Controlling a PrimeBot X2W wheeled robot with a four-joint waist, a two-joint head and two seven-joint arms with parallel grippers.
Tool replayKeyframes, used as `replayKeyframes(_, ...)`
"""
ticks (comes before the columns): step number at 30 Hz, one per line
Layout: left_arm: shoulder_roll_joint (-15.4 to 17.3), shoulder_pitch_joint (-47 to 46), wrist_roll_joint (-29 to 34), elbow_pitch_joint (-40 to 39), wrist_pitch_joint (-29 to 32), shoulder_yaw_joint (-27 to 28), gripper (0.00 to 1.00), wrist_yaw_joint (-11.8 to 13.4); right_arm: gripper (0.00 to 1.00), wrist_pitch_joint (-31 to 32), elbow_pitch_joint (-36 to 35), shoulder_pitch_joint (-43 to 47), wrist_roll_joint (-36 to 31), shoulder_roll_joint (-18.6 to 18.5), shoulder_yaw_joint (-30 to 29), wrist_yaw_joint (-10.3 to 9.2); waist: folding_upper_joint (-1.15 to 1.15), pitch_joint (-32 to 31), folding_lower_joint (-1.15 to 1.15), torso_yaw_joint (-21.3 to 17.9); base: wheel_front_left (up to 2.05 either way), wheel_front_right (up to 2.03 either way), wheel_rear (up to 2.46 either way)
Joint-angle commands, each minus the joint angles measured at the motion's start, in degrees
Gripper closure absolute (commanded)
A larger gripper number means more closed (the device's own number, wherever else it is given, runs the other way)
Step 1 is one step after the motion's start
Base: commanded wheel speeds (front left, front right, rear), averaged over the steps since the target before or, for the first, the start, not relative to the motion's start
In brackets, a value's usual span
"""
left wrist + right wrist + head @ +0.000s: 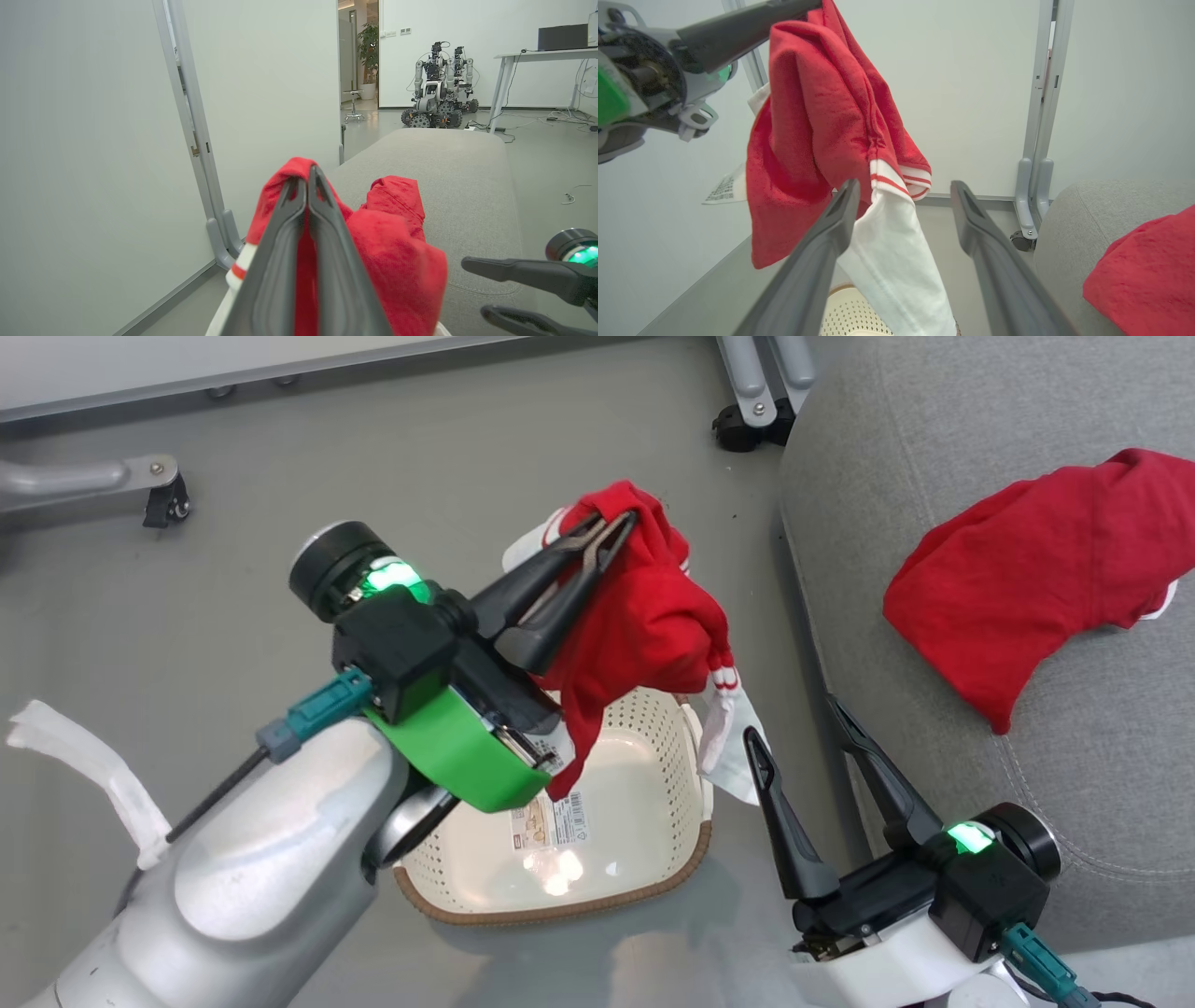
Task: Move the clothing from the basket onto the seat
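My left gripper [624, 525] is shut on the red-and-white garment [644, 625], which hangs from its fingertips above the cream basket [597, 831]; the same garment [822, 140] droops in the right wrist view, its white striped part between my right fingers. The basket's floor shows only its label sticker. A plain red shirt [1036, 579] lies crumpled on the grey seat [934, 457] to the right. My right gripper [794, 733] stands open beside the seat's edge, just right of the basket, holding nothing. In the left wrist view my left gripper [307, 179] pinches the red cloth [397, 261], with the seat [458, 163] beyond.
Grey floor surrounds the basket. Caster legs of a frame [747, 392] stand near the seat's far corner and another caster leg [140, 485] sits at the far left. A white partition wall [93, 140] is close by; other robots [437, 88] are parked far across the room.
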Motion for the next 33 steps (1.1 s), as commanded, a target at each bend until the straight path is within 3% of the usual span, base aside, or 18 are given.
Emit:
replayKeyframes(1, -0.43, -0.45, 0.89, -1.00, 0.36, -0.76, 1.00, -0.17, 0.00, -0.03, -0.17, -0.86, -0.31, -0.15, 0.16, -0.08, 0.00, -0.99, 0.00, -1.00, 0.00, 0.00, 0.00)
replayKeyframes(13, -2.77, 0.53, 3.97, -8.37, 4.25, -9.57, 1.00, -0.17, 0.00, -0.02, 2.40, -2.59, -1.59, -0.15, -0.43, -0.08, 0.00, -1.85, 0.00, -1.29, 0.00, 0.00, 0.00)
replayKeyframes(14, -2.86, 0.88, 4.40, -8.76, 4.55, -10.43, 1.00, -0.06, 0.66, -0.02, 2.16, -2.57, -1.48, -0.14, -0.65, -0.08, 0.00, -2.03, 0.00, -1.32, 0.00, 0.00, 0.00)
replayKeyframes(15, -2.93, 1.13, 4.50, -8.80, 4.77, -10.75, 1.00, 0.03, 1.00, -0.02, 2.01, -2.41, -1.34, -0.14, -0.76, -0.08, 0.00, -2.13, 0.00, -1.33, 0.00, 0.00, 0.00)
replayKeyframes(27, -1.72, 2.24, 3.17, -5.46, 4.72, -10.52, 1.00, 1.08, 1.00, -0.03, 0.26, -0.75, -0.44, -0.14, -1.95, -0.08, 0.00, -1.93, 0.00, -1.36, 0.00, 0.00, 0.00)
replayKeyframes(28, -1.59, 2.29, 3.09, -4.92, 4.73, -10.54, 0.83, 1.12, 1.00, -0.03, 0.06, -0.80, -0.28, -0.15, -2.19, -0.08, 0.00, -1.85, 0.00, -1.37, 0.00, 0.00, 0.00)
replayKeyframes(29, -1.40, 2.32, 3.12, -4.41, 4.65, -10.46, 0.51, 1.27, 1.00, -0.03, -0.14, -0.88, 0.01, -0.15, -2.51, -0.08, 0.00, -1.74, 0.00, -1.36, 0.00, 0.00, 0.00)
replayKeyframes(30, -1.27, 2.32, 3.27, -4.08, 4.44, -10.26, 0.00, 1.49, 1.00, -0.03, -0.25, -0.92, 0.18, -0.14, -2.74, -0.08, 0.00, -1.67, 0.00, -1.33, 0.00, 0.00, 0.00)
replayKeyframes(33, -0.71, 2.94, 3.69, -3.23, 3.71, -10.40, 0.00, 1.61, 1.00, -0.03, -0.46, -0.74, 0.68, -0.14, -3.86, -0.08, 0.00, -1.67, 0.00, -1.06, 0.00, 0.00, 0.00)
